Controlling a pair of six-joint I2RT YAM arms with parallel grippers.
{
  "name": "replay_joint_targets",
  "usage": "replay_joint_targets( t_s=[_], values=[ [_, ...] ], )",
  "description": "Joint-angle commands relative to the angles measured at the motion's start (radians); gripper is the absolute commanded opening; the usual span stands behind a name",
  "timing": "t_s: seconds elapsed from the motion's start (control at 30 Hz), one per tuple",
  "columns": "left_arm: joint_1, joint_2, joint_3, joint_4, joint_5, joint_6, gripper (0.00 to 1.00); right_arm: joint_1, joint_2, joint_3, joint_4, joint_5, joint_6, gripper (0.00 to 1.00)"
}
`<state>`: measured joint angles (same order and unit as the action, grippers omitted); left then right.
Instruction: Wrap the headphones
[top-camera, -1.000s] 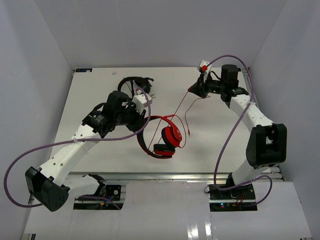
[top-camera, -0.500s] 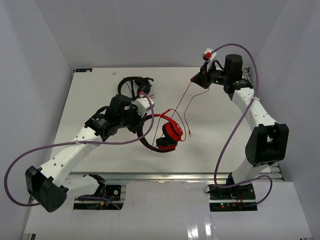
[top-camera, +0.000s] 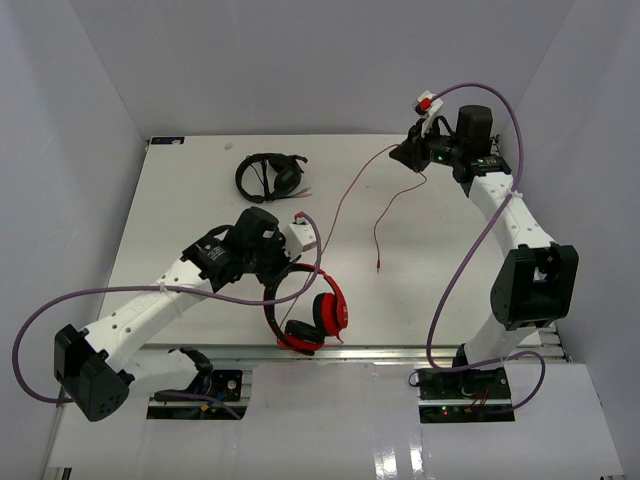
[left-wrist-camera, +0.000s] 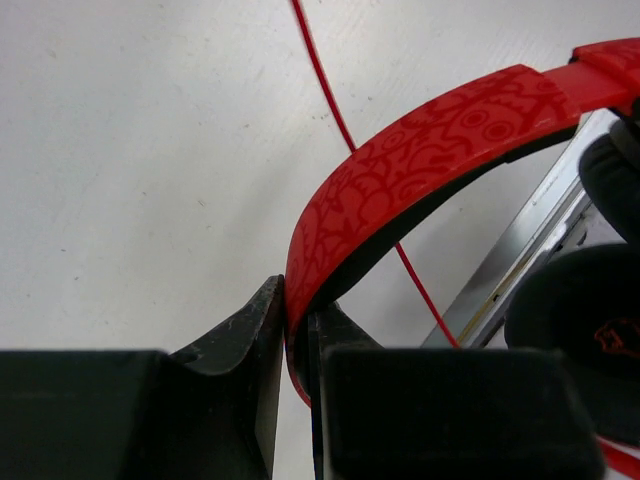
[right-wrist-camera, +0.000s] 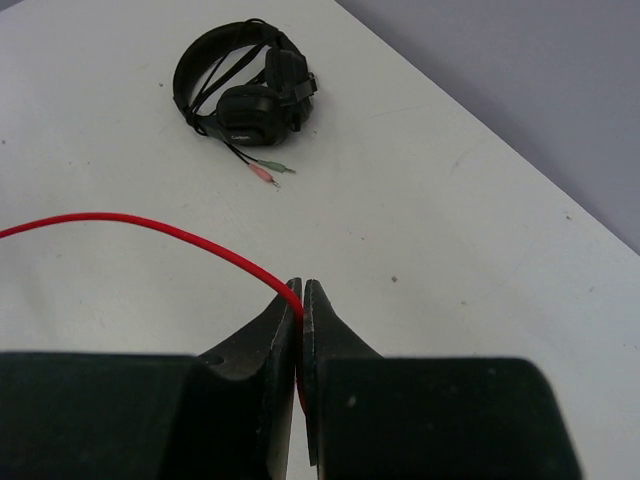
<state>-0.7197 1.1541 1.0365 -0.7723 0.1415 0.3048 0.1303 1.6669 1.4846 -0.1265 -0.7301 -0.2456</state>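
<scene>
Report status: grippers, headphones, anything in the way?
Left gripper shut on headphones, at headband. Right gripper shut on red cable. Black headphones apart, not blocking.
</scene>
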Motion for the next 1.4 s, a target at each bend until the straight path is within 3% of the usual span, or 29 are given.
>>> replay_joint_targets(
  t_s=[0.0, 0.4, 0.93, 1.37],
  values=[
    [-0.02, 0.036, 0.024, -0.024, 0.015, 0.009, 0.0, -0.004, -0.034, 0.076, 0.036, -0.002, 0.01, 0.08],
    [-0.024, 0.103, 0.038, -0.021, -0.055, -0.005, 0.0, 0.0, -0.143, 0.04, 0.048, -0.05, 0.043, 0.08],
    [-0.024, 0.162, 0.017, 0.002, -0.097, -0.031, 0.0, 0.002, -0.265, 0.182, 0.051, -0.095, 0.158, 0.08],
    [-0.026, 0.162, -0.027, 0.042, -0.048, -0.035, 0.0, 0.002, -0.273, 0.366, -0.007, 0.04, 0.179, 0.08]
  ],
)
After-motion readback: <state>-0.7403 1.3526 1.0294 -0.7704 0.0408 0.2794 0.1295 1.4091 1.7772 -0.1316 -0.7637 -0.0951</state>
